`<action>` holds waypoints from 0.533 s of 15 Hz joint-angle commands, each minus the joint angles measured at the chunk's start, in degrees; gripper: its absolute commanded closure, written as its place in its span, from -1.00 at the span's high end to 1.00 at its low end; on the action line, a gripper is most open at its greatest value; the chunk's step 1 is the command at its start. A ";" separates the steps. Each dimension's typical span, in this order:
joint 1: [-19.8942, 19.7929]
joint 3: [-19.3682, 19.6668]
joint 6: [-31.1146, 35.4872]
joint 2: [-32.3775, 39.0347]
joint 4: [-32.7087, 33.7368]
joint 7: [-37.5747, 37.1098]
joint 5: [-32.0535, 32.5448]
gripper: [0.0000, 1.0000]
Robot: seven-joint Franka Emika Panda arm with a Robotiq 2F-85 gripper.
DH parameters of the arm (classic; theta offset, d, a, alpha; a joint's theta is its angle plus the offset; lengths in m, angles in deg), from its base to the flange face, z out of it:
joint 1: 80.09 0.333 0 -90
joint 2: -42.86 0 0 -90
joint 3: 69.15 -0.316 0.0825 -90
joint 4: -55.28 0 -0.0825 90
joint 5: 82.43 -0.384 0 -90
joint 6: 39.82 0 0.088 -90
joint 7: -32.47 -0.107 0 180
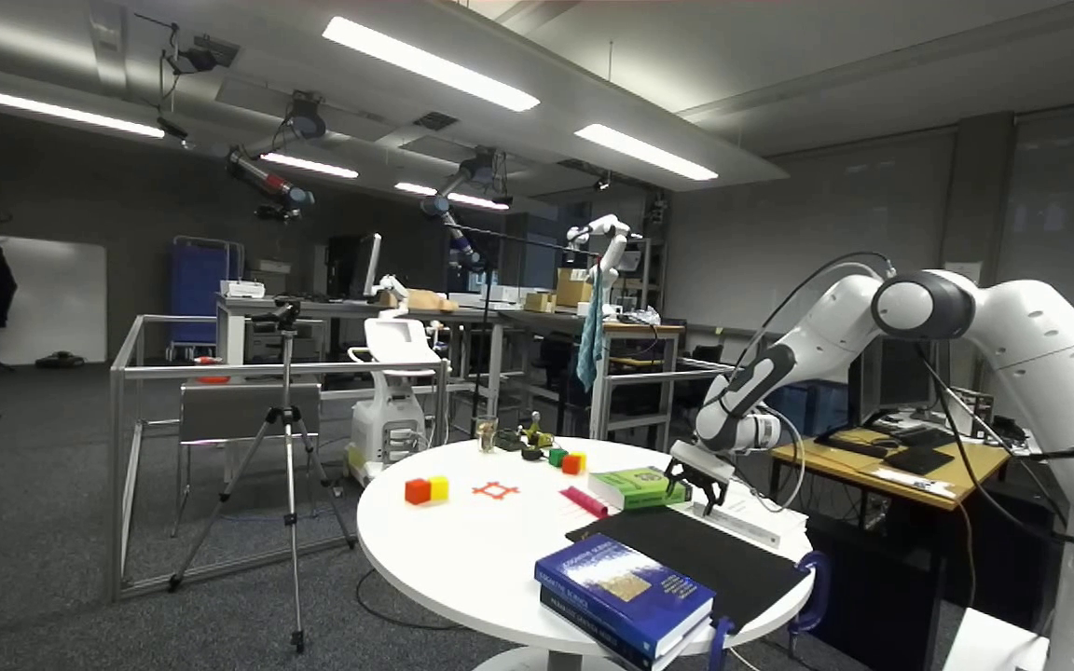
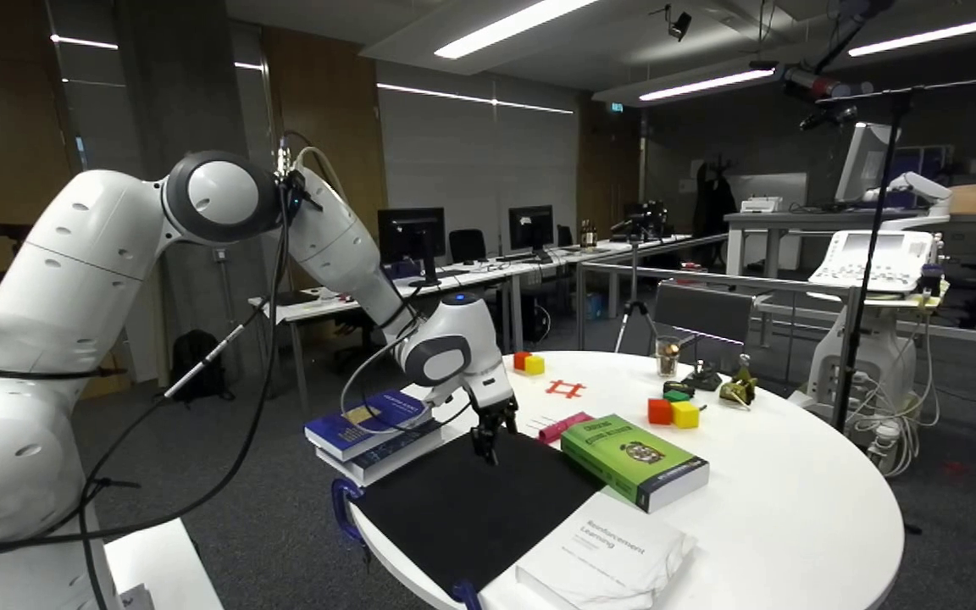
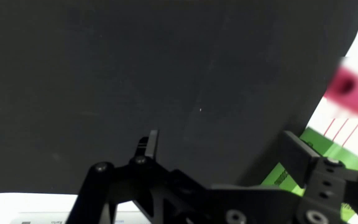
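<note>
Flat black sheet [image 2: 488,517], cloth or rubber, lay at lower centre of an exterior view; blue C-shaped clamps [image 2: 466,594] on the rim of the round white table [image 2: 810,500] presumably kept it from sliding. Thick green book [image 2: 634,455] and white-covered book [image 2: 602,551] sat just right of it, perhaps bounding that side. My black two-fingered gripper [image 3: 220,137] hung over the sheet, fingers spread wide, nothing between them. I had the white jointed arm [image 2: 221,195] arched from the left edge, elbow high, fingers aimed down.

A robotics lab under strip lights [image 1: 430,63]; jointed arms [image 1: 274,182] hang from the ceiling [image 1: 873,56]; a tripod [image 1: 287,413] stands by metal railings [image 1: 201,371]; monitors [image 2: 530,230] line long desks [image 2: 479,278].
</note>
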 commanded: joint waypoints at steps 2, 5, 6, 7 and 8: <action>5.11 1.67 -2.21 -9.50 -10.07 4.94 6.94 1.00; 8.00 2.55 -2.30 -13.02 -13.46 7.02 12.84 1.00; 8.73 2.62 -2.53 -14.10 -14.30 7.83 14.75 1.00; 9.68 2.74 -2.46 -15.03 -15.09 8.18 16.90 1.00; 10.16 2.54 -2.53 -15.97 -15.84 9.00 18.77 1.00</action>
